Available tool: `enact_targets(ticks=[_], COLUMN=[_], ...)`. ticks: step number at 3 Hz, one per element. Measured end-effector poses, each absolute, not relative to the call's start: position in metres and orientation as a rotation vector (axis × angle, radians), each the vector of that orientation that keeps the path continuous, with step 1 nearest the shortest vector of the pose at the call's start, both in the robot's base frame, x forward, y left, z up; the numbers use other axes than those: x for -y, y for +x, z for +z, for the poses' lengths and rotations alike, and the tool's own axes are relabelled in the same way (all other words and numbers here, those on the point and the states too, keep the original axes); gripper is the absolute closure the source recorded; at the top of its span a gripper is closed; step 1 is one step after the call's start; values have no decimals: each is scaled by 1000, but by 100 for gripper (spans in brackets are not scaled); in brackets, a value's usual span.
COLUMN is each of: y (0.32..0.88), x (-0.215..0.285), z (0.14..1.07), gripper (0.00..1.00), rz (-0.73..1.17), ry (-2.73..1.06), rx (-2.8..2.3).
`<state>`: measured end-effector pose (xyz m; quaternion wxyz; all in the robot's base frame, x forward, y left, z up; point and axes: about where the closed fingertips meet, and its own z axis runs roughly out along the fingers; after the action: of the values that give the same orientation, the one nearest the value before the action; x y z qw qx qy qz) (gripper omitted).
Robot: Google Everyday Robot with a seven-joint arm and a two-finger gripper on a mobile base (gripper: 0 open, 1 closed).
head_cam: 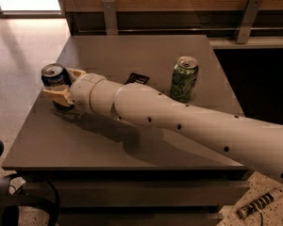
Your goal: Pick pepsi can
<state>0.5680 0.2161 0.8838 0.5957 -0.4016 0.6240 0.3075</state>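
Note:
The pepsi can (53, 77) is dark blue with a silver top and stands upright near the left edge of the grey table (132, 51). My gripper (59, 83) has reached it from the right. Its tan fingers (54, 94) sit on either side of the can's lower body and are closing on it. The can's base is still down on the table. My white arm (179, 121) stretches across the table from the lower right.
A green can (184, 78) stands upright at the table's middle right, just behind my arm. A flat black snack wrapper (137, 78) lies between the two cans, partly hidden by the arm. A wooden wall with metal brackets runs along the back.

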Motion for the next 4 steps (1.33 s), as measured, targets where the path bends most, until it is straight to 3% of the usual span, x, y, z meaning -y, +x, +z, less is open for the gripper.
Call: enact_targets(ticks=[1, 2, 4], y=[567, 566, 567], x=[-218, -219, -216], z=[884, 885, 904], gripper=[88, 100, 100], rz=[716, 717, 722], ry=[-935, -937, -954], rx=[-1448, -1446, -1420])
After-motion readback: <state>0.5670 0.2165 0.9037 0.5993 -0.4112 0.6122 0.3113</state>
